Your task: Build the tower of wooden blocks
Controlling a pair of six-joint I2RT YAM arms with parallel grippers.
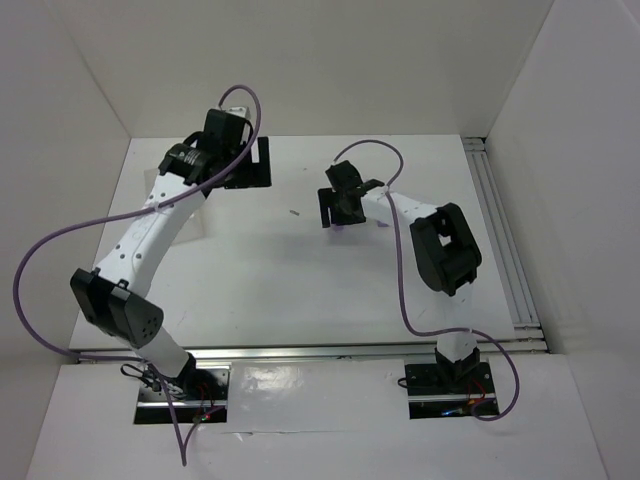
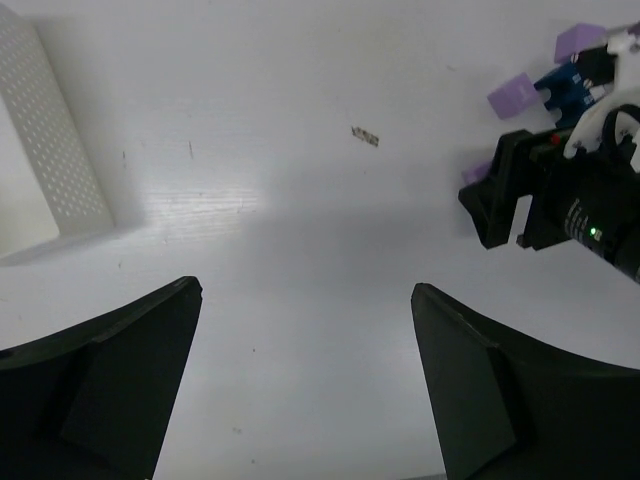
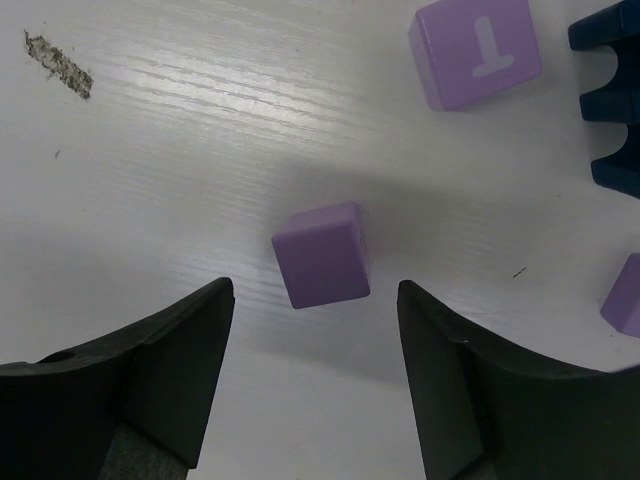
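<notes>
A light purple cube point(image 3: 322, 255) lies on the white table just ahead of my right gripper point(image 3: 312, 290), whose fingers stand open on either side of it without touching. Beyond it are a purple block marked with a T point(image 3: 477, 50), a notched dark blue block point(image 3: 610, 100) and part of another purple block point(image 3: 625, 295). In the left wrist view the same purple blocks point(image 2: 520, 95) and the dark blue block point(image 2: 565, 85) sit at the far right, beside the right gripper point(image 2: 510, 190). My left gripper point(image 2: 305, 292) is open over bare table, holding nothing.
A perforated translucent white box point(image 2: 50, 150) stands to the left of my left gripper. A small dark scuff point(image 3: 58, 63) marks the table between the arms. White walls enclose the table, and a rail point(image 1: 505, 240) runs along its right edge.
</notes>
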